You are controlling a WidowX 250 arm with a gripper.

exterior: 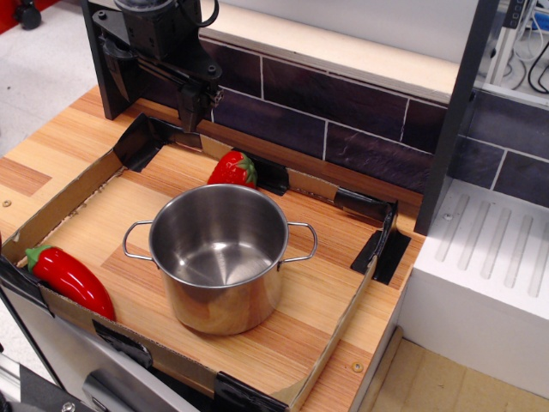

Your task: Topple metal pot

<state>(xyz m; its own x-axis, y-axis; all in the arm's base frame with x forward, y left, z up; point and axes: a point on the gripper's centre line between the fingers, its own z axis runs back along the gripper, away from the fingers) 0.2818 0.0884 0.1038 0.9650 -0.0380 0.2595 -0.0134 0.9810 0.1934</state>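
One pot (220,257) to tip, and it stands upright near the middle of the desk, a little toward the front edge, inside the low cardboard wall (60,202). Nothing done on the task yet, by my reading.

Pot: shiny steel, lidless, empty, straight-sided. Two thin wire handles, one pointing to the left edge, one to the right. The floor of it reflects the wall tiles. Looks heavy at the base and smooth, so I expect a low push to slide it rather than tip it.

Plan for the step: bring the gripper (195,116) down from the back-left corner, where it hangs well apart from the pot. Catch the rim high up, or hook a handle, and push sideways. The front-right of the desk has the most bare wood, so I would tip it that way.

Gripper state: open and empty. The fingers show wide apart from this angle.

Around it: strawberry (233,169) just behind the pot toward the back edge. Pepper (70,279) by the front-left corner, clear of the pot. Keep the approach off the strawberry.
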